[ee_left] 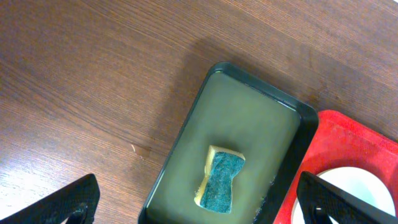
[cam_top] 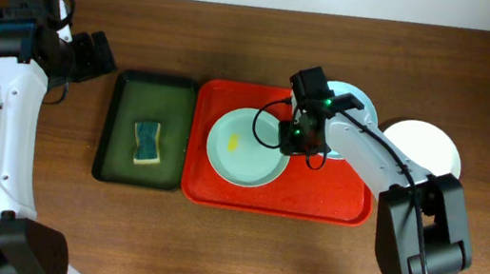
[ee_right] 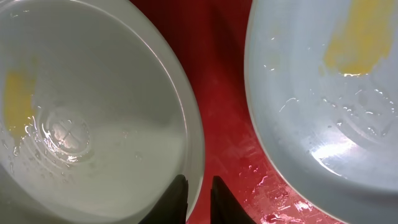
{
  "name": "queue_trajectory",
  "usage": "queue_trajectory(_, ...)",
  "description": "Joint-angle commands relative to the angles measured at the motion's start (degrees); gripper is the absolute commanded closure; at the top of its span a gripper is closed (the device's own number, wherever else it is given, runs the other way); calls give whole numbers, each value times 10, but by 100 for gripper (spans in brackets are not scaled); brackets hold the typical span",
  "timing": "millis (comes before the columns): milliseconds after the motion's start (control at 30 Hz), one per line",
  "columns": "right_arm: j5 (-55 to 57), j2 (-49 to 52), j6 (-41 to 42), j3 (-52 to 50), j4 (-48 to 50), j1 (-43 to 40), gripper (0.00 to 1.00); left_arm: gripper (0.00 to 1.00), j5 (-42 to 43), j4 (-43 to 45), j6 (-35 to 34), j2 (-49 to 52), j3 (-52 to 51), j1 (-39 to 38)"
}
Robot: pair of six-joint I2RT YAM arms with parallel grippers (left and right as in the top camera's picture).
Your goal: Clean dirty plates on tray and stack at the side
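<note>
Plates number three. The pale green plate lies in the left half of the red tray with a yellow smear left of its centre. The pale blue plate sits at the tray's far right corner, partly hidden under the right arm, and it too has a yellow smear in the right wrist view. The white plate rests on the tabletop just beside the tray's right edge.

The right end effector is at the green plate's right rim. Its fingers are close together with the rim between them, though I cannot tell whether they actually press it.

A dark green tray sits against the red tray's left side and holds a sponge. The left end effector hangs beyond that tray's far left corner with its fingers spread wide.
</note>
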Motion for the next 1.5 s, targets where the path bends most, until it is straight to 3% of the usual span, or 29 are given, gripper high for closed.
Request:
queue_trajectory(0,9,5,4,-10,12,3,80,1,2,1,-6,1,5,-1)
queue_trajectory(567,9,5,4,-35,45,3,80,1,2,1,-6,1,5,-1)
queue_trajectory(733,9,5,4,-37,49,3,90,1,2,1,-6,1,5,-1)
queue_trajectory(1467,10,5,4,-48,69,3,86,1,2,1,-6,1,5,-1)
